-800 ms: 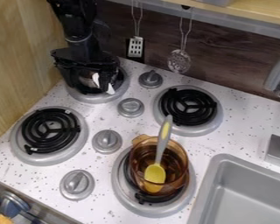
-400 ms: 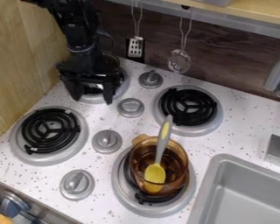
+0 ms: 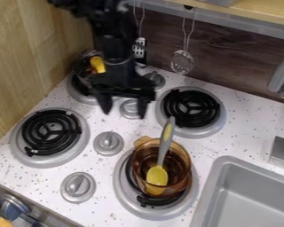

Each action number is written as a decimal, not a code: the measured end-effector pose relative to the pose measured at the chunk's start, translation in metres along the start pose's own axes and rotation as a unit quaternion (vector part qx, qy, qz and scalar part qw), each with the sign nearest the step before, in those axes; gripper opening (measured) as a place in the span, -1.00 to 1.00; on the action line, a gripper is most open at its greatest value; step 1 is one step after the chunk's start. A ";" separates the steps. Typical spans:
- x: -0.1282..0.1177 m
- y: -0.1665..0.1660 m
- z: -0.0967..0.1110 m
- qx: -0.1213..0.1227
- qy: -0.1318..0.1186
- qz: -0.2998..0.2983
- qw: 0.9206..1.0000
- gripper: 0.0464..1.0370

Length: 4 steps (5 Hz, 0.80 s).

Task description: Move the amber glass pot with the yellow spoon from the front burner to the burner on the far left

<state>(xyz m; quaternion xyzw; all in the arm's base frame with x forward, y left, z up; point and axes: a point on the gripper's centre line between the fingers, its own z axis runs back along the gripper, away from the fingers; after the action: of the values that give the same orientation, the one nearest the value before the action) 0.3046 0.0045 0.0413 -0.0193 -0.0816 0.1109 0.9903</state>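
Over the back-left part of the bench (image 3: 98,117), the end effector (image 3: 124,113) has swung off the rear burner (image 3: 88,99) to the right, & its tips now hang above the near edge of that burner & the small knob (image 3: 131,109) beside it. Its two fingers are spread well apart w/ nothing visible btwn them, so it looks open & empty. 0.8 s ago it was down over the burner, w/ a pale, shiny bit showing btwn its fingers; at 0.4 s ago the fingers were already apart there.

W/ the arm shifted, the dark pot (image 3: 81,65) at the back-left burner comes into sight, a yellow item (image 3: 97,64) in it, partly behind the arm. Its base is hidden, so can't tell how squarely it sits. Prob. means the pot is let go & the end effector is backing off, tho contact was never clear.

Up front, no change: the amber pot (image 3: 184,165) stays on the front-right burner (image 3: 128,198), w/ the yellow-and-grey spoon (image 3: 157,176) leaning in it, handle up past the rim. Any work w/ that pair would need a fresh approach, as the end effector is well apart from both.
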 end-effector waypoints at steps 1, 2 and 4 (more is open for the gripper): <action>-0.014 -0.027 0.013 -0.002 0.014 0.017 1.000 0.92; -0.027 -0.037 0.020 0.003 0.032 0.060 0.998 0.92; -0.061 -0.027 0.012 0.012 0.054 0.113 0.992 0.92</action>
<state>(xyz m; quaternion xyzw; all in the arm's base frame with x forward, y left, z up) 0.2497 -0.0350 0.0449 -0.0224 -0.0238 0.2220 0.9745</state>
